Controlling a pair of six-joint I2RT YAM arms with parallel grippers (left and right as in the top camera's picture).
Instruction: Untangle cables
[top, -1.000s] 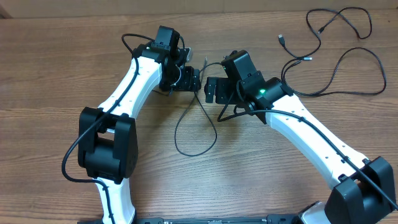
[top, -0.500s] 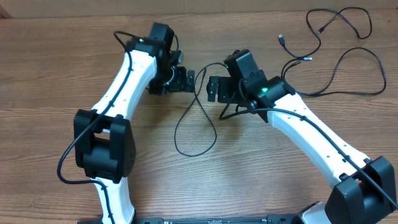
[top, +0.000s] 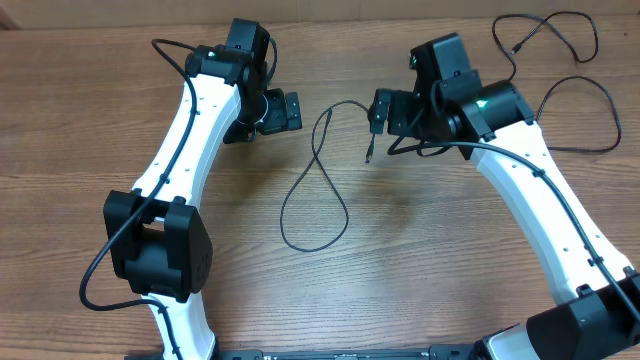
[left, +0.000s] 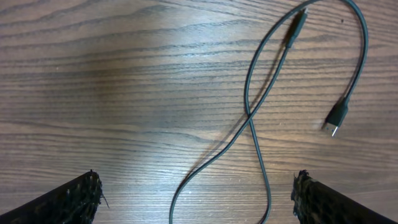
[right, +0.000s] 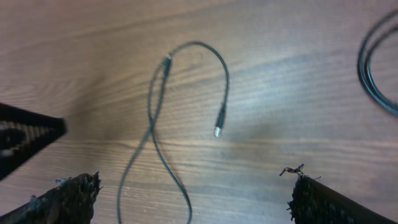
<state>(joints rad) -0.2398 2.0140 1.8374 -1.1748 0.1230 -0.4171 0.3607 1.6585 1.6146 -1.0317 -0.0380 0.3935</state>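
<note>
Two grippers hang wide and empty over the brown wood-grain desk (top: 80, 130). We note left gripper (top: 288, 110) and right gripper (top: 386, 112) flanking one looped cable (left: 250, 118); other cables (top: 583, 79) lie far right.

Black cables (left: 250, 119) on a brown, wood-grained table (top: 450, 265)

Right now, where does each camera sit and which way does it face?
Overhead: above the table, facing straight down; shows left arm, right arm, left gripper, right gripper.
Left wrist: on the left arm, facing down at the looped cable; its fingers fill the bottom corners.
Right wrist: on the right arm, facing down; its fingers likewise.
Both wrist views share that cable.
</note>
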